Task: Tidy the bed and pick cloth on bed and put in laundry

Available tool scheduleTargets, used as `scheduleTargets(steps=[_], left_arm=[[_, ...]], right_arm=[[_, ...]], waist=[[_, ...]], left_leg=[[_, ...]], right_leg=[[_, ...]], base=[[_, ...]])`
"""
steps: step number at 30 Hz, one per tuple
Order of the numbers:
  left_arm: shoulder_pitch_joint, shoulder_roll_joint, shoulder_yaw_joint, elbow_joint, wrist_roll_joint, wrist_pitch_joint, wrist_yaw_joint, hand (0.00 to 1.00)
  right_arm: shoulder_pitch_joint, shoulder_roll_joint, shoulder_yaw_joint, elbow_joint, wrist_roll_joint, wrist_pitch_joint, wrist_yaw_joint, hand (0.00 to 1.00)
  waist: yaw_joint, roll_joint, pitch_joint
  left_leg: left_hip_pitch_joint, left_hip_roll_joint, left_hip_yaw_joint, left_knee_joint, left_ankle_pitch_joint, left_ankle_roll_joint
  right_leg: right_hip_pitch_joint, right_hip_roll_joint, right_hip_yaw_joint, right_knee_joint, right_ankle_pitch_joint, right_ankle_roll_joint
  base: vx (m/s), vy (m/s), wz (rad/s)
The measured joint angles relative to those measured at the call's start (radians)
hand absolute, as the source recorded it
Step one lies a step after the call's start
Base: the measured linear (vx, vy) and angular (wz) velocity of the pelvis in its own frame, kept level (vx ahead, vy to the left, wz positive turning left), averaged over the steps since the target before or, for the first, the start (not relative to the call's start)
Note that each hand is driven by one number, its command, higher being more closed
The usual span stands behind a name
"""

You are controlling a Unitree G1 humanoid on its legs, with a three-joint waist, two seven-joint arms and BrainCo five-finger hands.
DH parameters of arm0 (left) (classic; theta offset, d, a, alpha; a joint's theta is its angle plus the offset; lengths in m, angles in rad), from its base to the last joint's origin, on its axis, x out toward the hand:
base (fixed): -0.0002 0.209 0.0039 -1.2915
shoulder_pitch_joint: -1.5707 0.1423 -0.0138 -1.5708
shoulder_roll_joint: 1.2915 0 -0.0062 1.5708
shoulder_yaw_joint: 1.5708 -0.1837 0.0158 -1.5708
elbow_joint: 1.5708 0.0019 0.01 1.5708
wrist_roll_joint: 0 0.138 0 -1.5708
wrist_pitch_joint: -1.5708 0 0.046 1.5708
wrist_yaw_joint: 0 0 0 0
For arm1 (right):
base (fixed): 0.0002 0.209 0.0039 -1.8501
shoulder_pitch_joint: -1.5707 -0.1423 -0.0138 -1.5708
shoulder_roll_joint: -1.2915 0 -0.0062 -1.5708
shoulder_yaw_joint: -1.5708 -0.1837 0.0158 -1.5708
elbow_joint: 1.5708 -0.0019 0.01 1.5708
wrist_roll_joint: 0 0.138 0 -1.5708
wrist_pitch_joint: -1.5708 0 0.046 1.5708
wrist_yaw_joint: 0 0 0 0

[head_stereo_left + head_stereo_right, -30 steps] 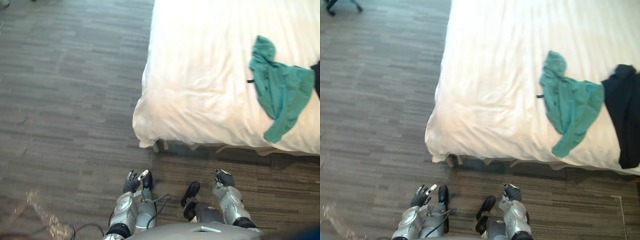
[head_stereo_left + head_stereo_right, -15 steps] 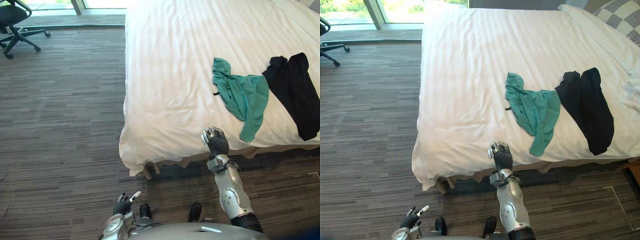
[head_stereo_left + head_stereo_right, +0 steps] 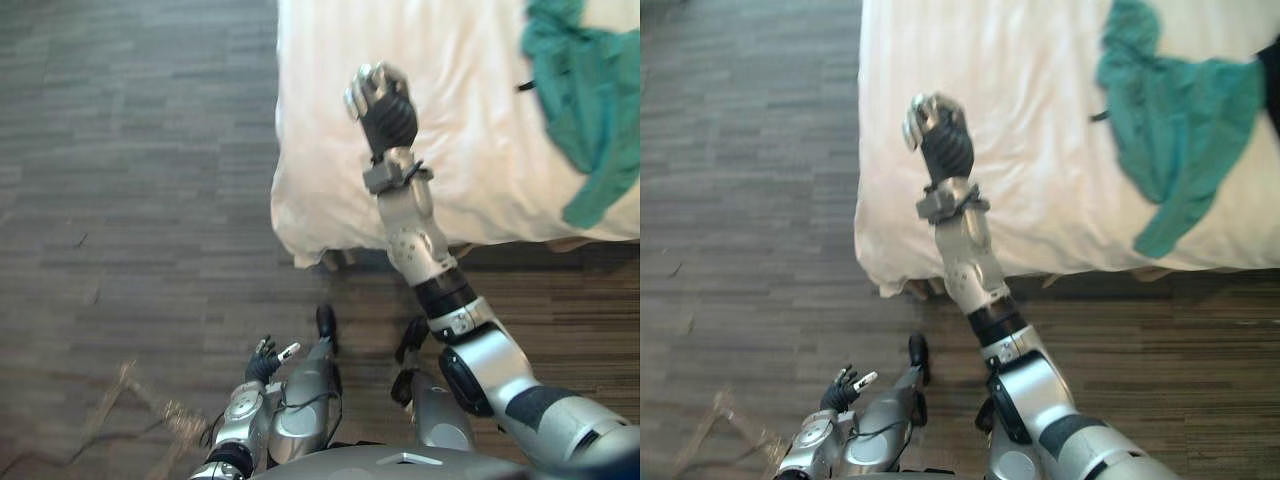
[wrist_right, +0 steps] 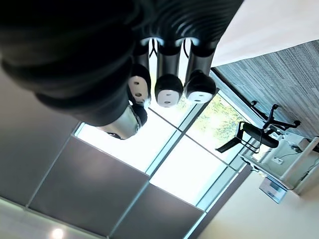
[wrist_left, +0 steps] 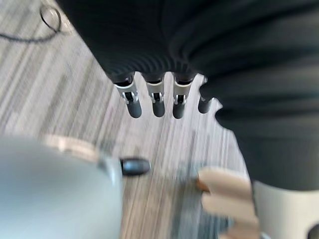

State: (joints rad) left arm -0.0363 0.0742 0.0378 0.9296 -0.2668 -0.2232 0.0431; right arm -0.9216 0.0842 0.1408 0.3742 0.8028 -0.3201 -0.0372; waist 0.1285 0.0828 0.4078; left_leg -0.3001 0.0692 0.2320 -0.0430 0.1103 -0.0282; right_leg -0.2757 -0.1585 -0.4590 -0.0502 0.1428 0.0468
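White bed [image 3: 1040, 100] spread past right hand [image 3: 382, 105]; green cloth [image 3: 1180, 120] crumpled on it, well right of hand, one end reaching near edge. Grey floor [image 3: 140, 150] left of hand.

Teal cloth [image 3: 1180, 120]; white bed [image 3: 1030, 110]; grey streaked carpet [image 3: 130, 150].

Grey striped floor [image 3: 130, 150]; lg bright windows [image 4: 184, 174], office chair [image 4: 256, 134].

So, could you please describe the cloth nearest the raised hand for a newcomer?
Start at the white bed. Near its closest edge lies a crumpled teal cloth, one tail pointing toward that edge. It alone is teal, unlike the black cloth beside it.
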Motion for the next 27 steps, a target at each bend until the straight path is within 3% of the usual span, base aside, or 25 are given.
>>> scheduleTargets(steps=[4,7,12,13,19,21,22,24,25,27], left_arm=[[-0.023,-0.022,0.0,-0.025,-0.031,-0.021,0.006,0.0],[-0.035,-0.051,0.0,-0.058,-0.052,-0.037,0.006,0.0],[-0.059,-0.115,0.002,-0.064,-0.057,-0.041,0.006,0.0],[-0.061,-0.128,0.003,-0.064,-0.058,-0.042,0.006,0.0],[-0.068,-0.133,0.051,-0.048,-0.059,-0.023,0.006,0.0],[-0.067,-0.134,0.087,-0.04,-0.067,-0.018,0.007,0.0],[-0.068,-0.133,0.093,-0.041,-0.073,-0.018,0.007,0.0],[-0.067,-0.138,0.102,-0.041,-0.078,-0.018,0.006,0.0],[-0.067,-0.138,0.099,-0.04,-0.078,-0.015,0.003,0.0],[-0.066,-0.141,0.101,-0.038,-0.082,-0.005,0.004,0.0]], right_arm=[[-0.054,-0.029,-0.087,0.049,0.009,-0.024,-0.031,1.0],[-0.05,-0.067,-0.115,0.116,-0.003,-0.034,-0.057,1.0],[-0.012,-0.063,-0.087,0.116,-0.066,-0.047,-0.036,1.0],[0.015,-0.06,-0.086,0.114,-0.083,-0.047,-0.024,1.0],[0.246,-0.003,-0.136,0.065,-0.098,-0.047,0.05,1.0],[0.375,0.049,-0.196,0.034,-0.06,-0.034,0.066,1.0],[0.452,0.062,-0.26,0.051,-0.029,-0.011,0.06,1.0],[0.553,0.057,-0.422,0.187,0.032,0.014,0.009,1.0],[0.644,0.038,-0.513,0.258,0.073,0.022,-0.028,1.0],[0.763,-0.002,-0.538,0.286,0.085,0.029,-0.051,1.0]], waist=[[0.027,0.04,0.033],[0.027,0.061,0.043],[0.011,0.064,0.044],[-0.006,0.062,0.044],[-0.048,0.025,0.037],[-0.065,-0.02,0.02],[-0.066,-0.053,0.002],[-0.072,-0.092,-0.031],[-0.086,-0.101,-0.046],[-0.1,-0.106,-0.051]], left_leg=[[-0.09,-0.012,0.001,0.011,0.007,0.009],[-0.151,-0.023,0.015,0.012,0.01,0.012],[-0.159,-0.032,0.064,0.016,0.009,0.011],[-0.153,-0.032,0.068,0.016,0.006,0.008],[-0.09,-0.023,0.118,0.037,-0.034,0.019],[-0.056,-0.01,0.14,0.067,-0.067,0.017],[-0.04,0.0,0.157,0.083,-0.089,0.008],[-0.02,0.006,0.174,0.085,-0.102,0.004],[-0.011,0.007,0.179,0.08,-0.106,0.002],[0.015,0.011,0.201,0.072,-0.107,0.001]], right_leg=[[-0.096,-0.027,0.001,0.032,0.001,0.002],[-0.179,-0.052,0.012,0.067,-0.001,0.002],[-0.241,-0.079,0.062,0.14,-0.031,0.006],[-0.241,-0.082,0.064,0.154,-0.041,0.007],[-0.194,-0.077,0.094,0.155,-0.047,0.014],[-0.149,-0.061,0.119,0.129,-0.044,0.018],[-0.13,-0.052,0.134,0.114,-0.042,0.021],[-0.107,-0.035,0.143,0.087,-0.035,0.019],[-0.096,-0.03,0.144,0.075,-0.034,0.018],[-0.083,-0.024,0.16,0.068,-0.027,0.011]], base=[[0.01,0.056,0.07],[0.02,0.069,-0.04],[0.02,0.051,-0.2],[0.01,0.031,-0.02],[0.02,0.027,-0.19],[0.06,-0.001,-0.32],[0.08,-0.011,-0.41],[0.12,-0.03,-0.31],[0.12,-0.033,-0.22],[0.11,-0.014,-0.36]])
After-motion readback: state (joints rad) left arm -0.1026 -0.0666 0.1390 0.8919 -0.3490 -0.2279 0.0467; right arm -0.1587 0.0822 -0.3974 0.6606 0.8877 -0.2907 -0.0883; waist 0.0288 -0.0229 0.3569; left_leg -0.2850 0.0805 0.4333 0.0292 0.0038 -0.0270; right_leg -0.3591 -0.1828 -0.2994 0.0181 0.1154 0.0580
